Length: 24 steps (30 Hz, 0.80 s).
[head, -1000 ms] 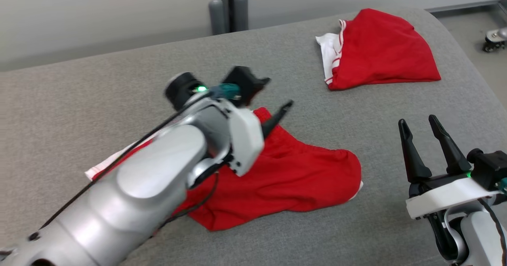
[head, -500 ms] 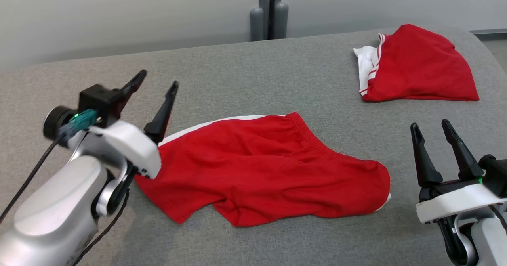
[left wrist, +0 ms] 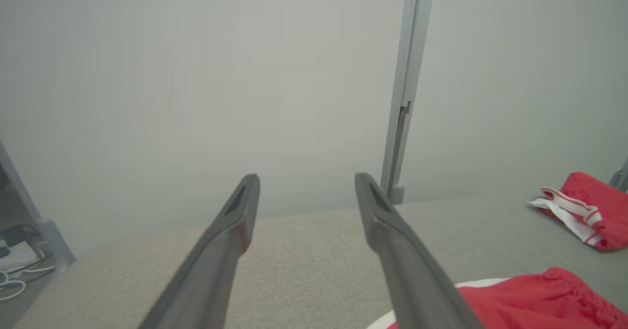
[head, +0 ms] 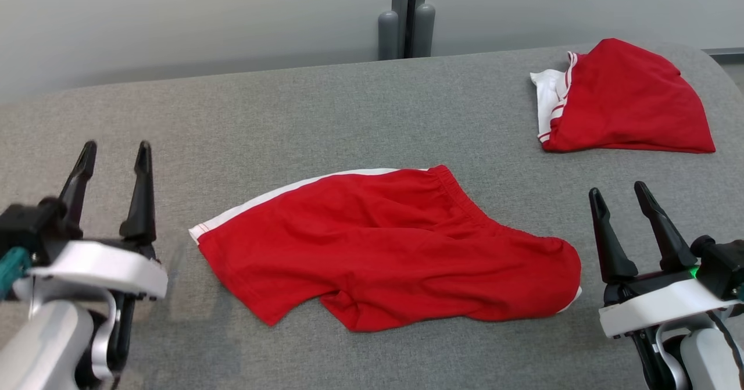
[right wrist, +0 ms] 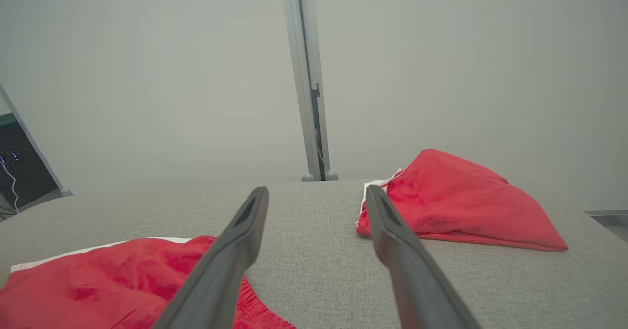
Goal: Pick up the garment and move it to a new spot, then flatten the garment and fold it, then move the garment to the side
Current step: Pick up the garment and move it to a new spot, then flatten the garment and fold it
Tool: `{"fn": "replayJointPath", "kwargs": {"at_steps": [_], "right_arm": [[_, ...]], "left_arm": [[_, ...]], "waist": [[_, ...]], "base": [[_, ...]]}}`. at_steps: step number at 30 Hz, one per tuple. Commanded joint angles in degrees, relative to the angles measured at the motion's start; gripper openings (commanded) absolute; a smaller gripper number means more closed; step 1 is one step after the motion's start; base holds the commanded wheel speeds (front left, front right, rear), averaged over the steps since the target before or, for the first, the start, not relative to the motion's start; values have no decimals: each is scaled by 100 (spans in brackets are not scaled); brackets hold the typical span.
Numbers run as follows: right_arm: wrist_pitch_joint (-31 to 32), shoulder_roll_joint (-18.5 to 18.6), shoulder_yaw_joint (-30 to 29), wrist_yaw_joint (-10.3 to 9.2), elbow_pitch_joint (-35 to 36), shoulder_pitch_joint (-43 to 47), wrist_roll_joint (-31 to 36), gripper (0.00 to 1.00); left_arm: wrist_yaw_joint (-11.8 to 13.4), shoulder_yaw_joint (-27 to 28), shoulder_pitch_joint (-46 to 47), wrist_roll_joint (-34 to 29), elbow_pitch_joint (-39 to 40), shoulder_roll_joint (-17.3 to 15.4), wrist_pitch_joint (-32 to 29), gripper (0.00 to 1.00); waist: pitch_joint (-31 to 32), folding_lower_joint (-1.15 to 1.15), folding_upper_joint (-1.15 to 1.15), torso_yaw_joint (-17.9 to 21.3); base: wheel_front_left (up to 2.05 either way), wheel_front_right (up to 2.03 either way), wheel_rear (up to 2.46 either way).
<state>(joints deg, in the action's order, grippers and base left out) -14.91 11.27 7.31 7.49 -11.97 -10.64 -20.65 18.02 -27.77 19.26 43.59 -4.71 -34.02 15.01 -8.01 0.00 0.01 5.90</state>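
Observation:
A pair of red shorts with a white side stripe, the garment (head: 383,244), lies spread and a little wrinkled in the middle of the grey table; it also shows as the garment (left wrist: 530,302) and the garment (right wrist: 113,275) in the wrist views. My left gripper (head: 115,151) stands open at the left, well clear of the fabric, nothing between its fingers. My right gripper (head: 616,195) stands open at the right, just beyond the garment's right end. In their own wrist views the left gripper (left wrist: 306,179) and right gripper (right wrist: 316,191) hold nothing.
A second red garment with white trim (head: 625,96) lies bunched at the table's far right corner, also seen as a red bundle (right wrist: 456,201). A grey post (head: 407,15) stands behind the table's far edge against a pale wall. The grey table (head: 290,117) curves down at its right end.
My left arm has swung off the garment, back to the left, and now hangs above the table beside it. The head camera has turned, shifting the whole picture. The right gripper has stayed put.

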Motion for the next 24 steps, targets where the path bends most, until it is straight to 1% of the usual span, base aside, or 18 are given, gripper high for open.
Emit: {"fn": "replayJointPath", "kwargs": {"at_steps": [1, 6, 9, 11, 14, 19, 24], "right_arm": [[-34, 24, -10, 2, 15, 56, 17, 100], [-34, 41, 14, 2, 78, 146, -12, 100], [-34, 52, 16, 2, 108, 189, -37, 100], [-34, 51, 33, 2, 116, 195, -44, 100], [-34, 41, 56, 2, 119, 252, -67, 100], [-34, 63, 73, 2, 89, 278, -83, 100], [-34, 98, 107, 2, 56, 244, -98, 100]], "left_arm": [[41, 76, -172, -66, 33, 56, 22, 100], [-36, 942, -991, -504, 352, 616, 16, 100], [-177, 1382, -1397, -814, 450, 969, 15, 100], [-320, 1590, -1604, -973, 456, 1191, 16, 100], [-521, 1761, -1892, -1188, 317, 1456, 16, 100], [-851, 1997, -1999, -1452, 161, 1806, 16, 100], [-1103, 2150, -1950, -1626, 5, 2002, 16, 100]], "waist": [[11, 0, -1, -3], [104, 0, -1, -42], [148, 0, -1, -63], [180, 0, -1, -64], [212, 0, -1, -55], [234, 0, -1, -75], [257, 0, -1, -85]], "base": [[0, 0, 0], [0, 0, 0], [0, 0, 0], [0, 0, 0], [0, 0, 0], [0, 0, 0], [0, 0, 0]]}}
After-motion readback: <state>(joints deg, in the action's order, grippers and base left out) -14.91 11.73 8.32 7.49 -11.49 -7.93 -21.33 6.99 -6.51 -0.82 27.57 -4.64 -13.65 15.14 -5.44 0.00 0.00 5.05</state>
